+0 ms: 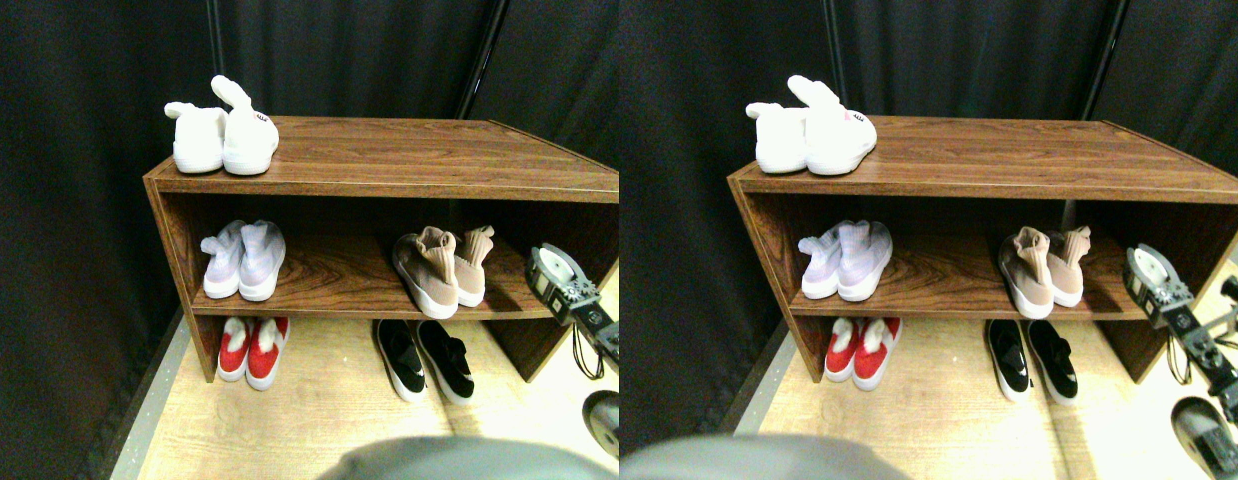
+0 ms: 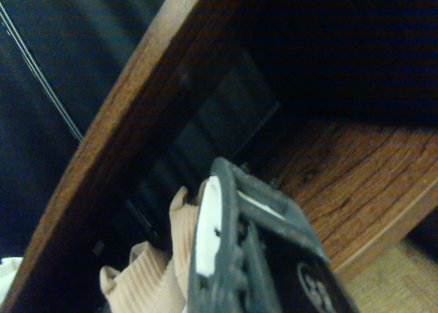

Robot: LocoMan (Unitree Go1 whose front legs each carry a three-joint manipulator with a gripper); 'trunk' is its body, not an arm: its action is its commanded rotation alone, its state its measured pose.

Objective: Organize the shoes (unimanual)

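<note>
A pair of tan knit sock-collar shoes with white soles stands on the right part of the middle shelf. On the floor below them sits a pair of black slip-ons with white soles. My right gripper hovers at shelf height just right of the tan pair, apart from it and with nothing seen in it. In the wrist view the dark jaw frame points toward the tan knit collars, with the shelf board beside it.
White bunny slippers sit at the left end of the wooden rack's top. Pale lavender knit shoes stand on the middle shelf's left. Red shoes are on the light wood floor beneath. Black curtains hang behind.
</note>
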